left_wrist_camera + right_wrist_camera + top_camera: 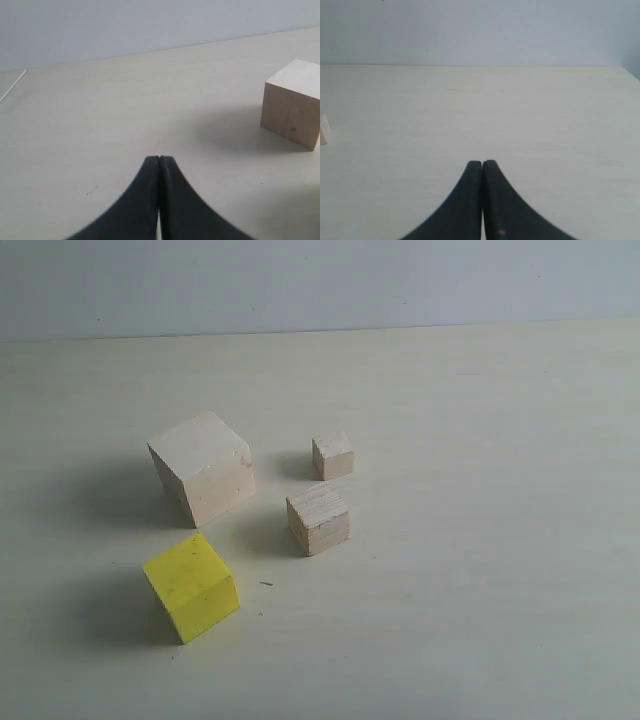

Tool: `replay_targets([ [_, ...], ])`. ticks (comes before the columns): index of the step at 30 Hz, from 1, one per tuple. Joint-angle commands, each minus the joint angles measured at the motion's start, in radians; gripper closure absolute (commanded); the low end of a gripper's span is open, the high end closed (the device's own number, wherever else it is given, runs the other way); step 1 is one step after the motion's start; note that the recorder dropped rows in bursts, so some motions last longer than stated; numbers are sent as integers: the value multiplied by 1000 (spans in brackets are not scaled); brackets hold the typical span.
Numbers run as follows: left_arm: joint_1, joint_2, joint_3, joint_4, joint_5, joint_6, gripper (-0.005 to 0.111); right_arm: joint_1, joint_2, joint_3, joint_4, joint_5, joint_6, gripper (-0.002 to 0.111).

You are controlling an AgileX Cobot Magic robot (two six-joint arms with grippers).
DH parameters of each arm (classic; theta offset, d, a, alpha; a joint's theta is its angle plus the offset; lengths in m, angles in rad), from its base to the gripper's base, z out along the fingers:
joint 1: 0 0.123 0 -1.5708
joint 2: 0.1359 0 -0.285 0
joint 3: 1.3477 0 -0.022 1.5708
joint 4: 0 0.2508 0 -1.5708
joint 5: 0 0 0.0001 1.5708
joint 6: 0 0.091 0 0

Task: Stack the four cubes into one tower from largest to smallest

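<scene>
4 cubes stand apart on a pale bench (480,540), each resting on the surface. Only the exterior view takes in all 4. The large pale cube (203,468) is left of centre, with the yellow cube (191,586) just in front of it, nearer the camera. The medium grained cube (319,519) sits to their right, and the small cube (333,455) lies just behind that.

The left wrist view shows the left fingers (142,200) pressed together, holding nothing, with only the large pale cube (295,102) off to one side. The right wrist view shows the right fingers (465,200) likewise closed and empty. A sliver of 1 pale cube (323,129) shows at the frame edge; I cannot tell which.

The bench's far edge meets a grey wall (320,280). Wide bare surface lies right of the cubes.
</scene>
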Motion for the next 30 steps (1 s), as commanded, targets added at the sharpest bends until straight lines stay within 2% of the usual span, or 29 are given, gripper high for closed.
replay_targets([
  [1,2,-6,2,-2,-2,-3,107,-4,-6,5,-4,-11,-1,108],
  [19,2,-6,2,-2,-2,-3,107,-4,-6,5,-4,-35,-1,108],
  [27,2,-6,2,-2,-2,-3,107,-4,-6,5,-2,-397,-1,108],
  [30,2,-6,2,-2,-2,-3,107,-4,-6,5,-2,-456,-1,108],
])
